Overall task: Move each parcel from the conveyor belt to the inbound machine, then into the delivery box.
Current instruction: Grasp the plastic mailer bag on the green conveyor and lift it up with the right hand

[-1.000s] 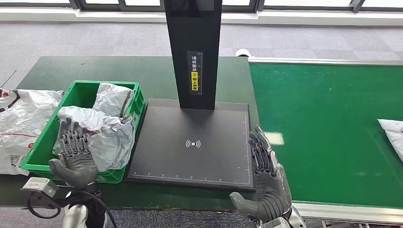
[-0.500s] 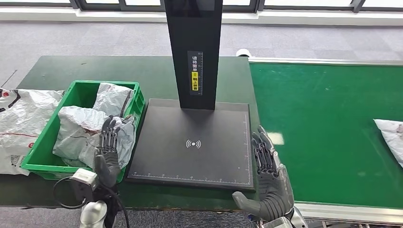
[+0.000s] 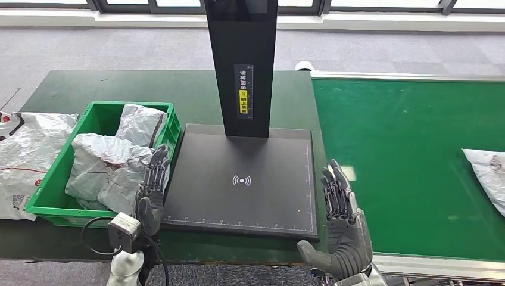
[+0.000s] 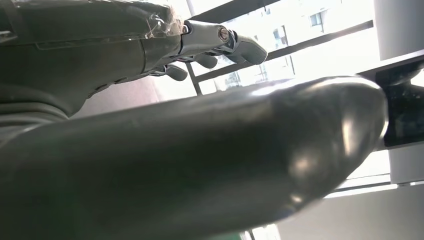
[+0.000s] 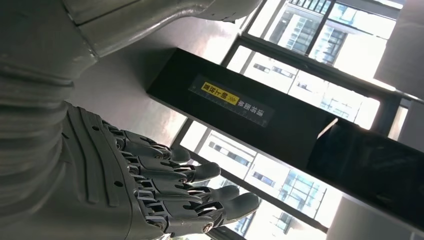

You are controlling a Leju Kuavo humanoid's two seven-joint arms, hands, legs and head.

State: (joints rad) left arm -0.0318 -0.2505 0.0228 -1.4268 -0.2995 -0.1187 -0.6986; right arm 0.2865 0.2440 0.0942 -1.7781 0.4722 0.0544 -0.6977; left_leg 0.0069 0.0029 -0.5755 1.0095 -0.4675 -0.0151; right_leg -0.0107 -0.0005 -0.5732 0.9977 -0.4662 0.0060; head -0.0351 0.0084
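Waiting posture, by the look of it — your right hand [image 3: 342, 229] hangs at the front right corner of the inbound machine [image 3: 238, 179], palm inward, fingers straight and spread, nothing in it. That puts it next to the conveyor belt [image 3: 405, 161], where the next parcel [image 3: 485, 173] lies well off at the far right edge, out of reach for now. Your left hand [image 3: 152, 193] stands edge-on between the delivery box [image 3: 59, 190] and the scan plate, fingers extended, holding nothing. Crumpled grey bags [image 3: 110, 164] already fill the box — I'd judge those done. More bags [image 3: 27, 155] lie on the table outside it.
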